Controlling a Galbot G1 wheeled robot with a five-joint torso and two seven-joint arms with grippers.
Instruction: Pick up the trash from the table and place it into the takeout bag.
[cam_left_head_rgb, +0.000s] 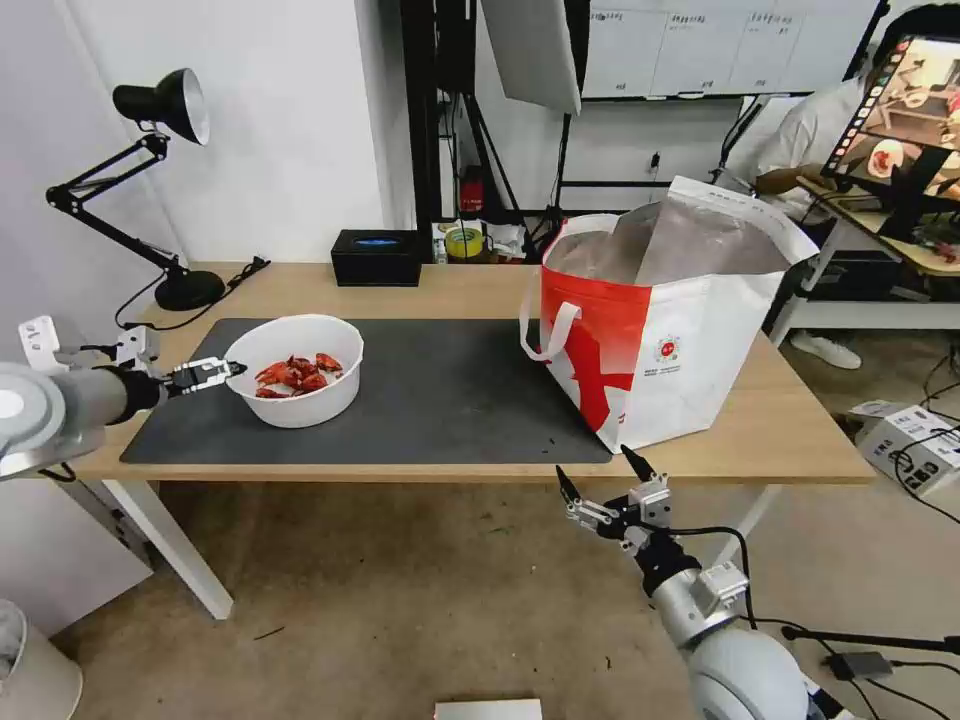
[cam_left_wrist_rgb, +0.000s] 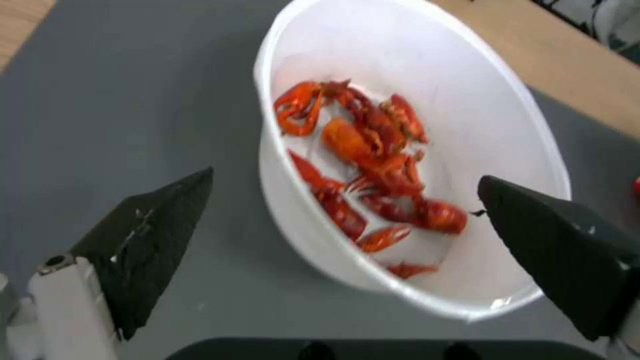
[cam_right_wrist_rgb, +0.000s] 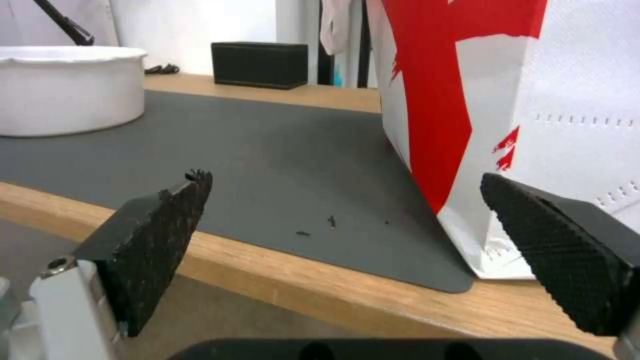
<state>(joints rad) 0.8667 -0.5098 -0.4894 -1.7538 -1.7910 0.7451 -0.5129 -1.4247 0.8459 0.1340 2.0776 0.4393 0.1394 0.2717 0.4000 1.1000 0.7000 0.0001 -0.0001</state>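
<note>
Currently the left gripper (cam_left_head_rgb: 222, 372), fingers spread, is held at the white bowl's (cam_left_head_rgb: 300, 400) left rim; light, thin-walled, best pinched there. Right gripper (cam_left_head_rgb: 598, 478) is parked, fingers apart.

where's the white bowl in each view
Head view: bowl on the dark mat, left half of the table, at the left gripper tips.
Left wrist view: bowl between the open fingers, red shells inside.
Right wrist view: bowl far off on the mat, top left corner.
Shared landmark: the dark mat.
</note>
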